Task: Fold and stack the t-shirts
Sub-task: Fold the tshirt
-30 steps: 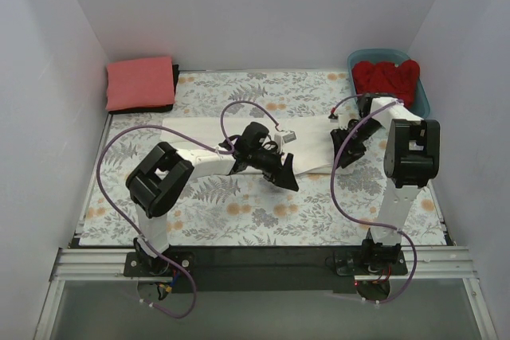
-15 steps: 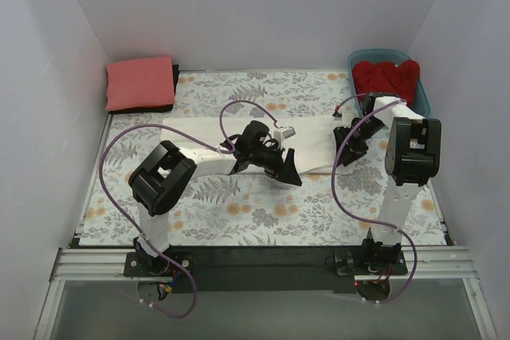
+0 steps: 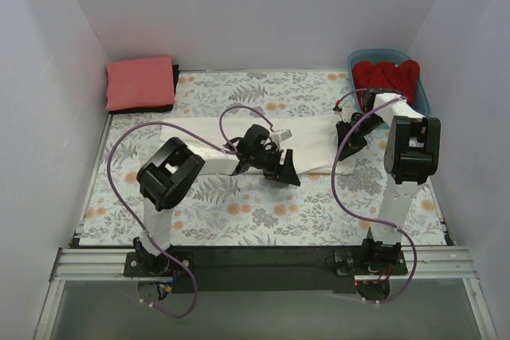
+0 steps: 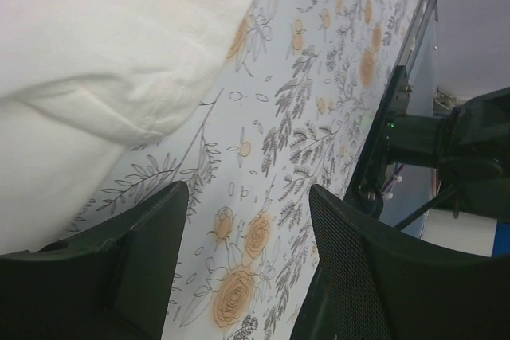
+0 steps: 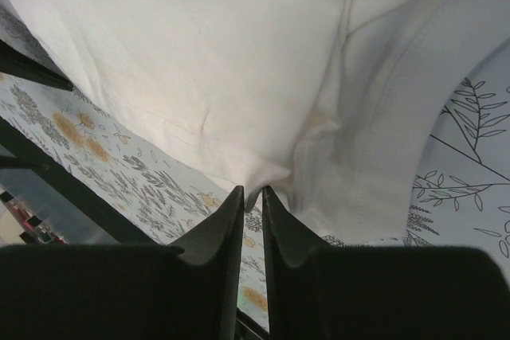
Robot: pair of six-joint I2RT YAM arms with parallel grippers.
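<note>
The white t-shirt (image 3: 195, 130) lies spread across the middle of the floral table cloth (image 3: 255, 212). My right gripper (image 3: 347, 138) is shut on the shirt's right edge; in the right wrist view the fingertips (image 5: 253, 195) pinch a fold of white cloth (image 5: 239, 53). My left gripper (image 3: 287, 173) is open and empty at the shirt's near edge. In the left wrist view it (image 4: 247, 268) hovers over bare table cloth with the white shirt (image 4: 96, 61) at upper left. The coral-pink shirt (image 3: 141, 83) lies folded at the back left. The red shirt (image 3: 386, 77) is bunched in the tub.
The teal tub (image 3: 422, 99) stands at the back right corner. The pink shirt rests on a dark mat (image 3: 174, 85). White walls close in the table on three sides. Purple cables loop off both arms.
My right gripper has closed on the white shirt's right edge. My left arm has shifted slightly; its gripper stays open at the shirt's near edge.
</note>
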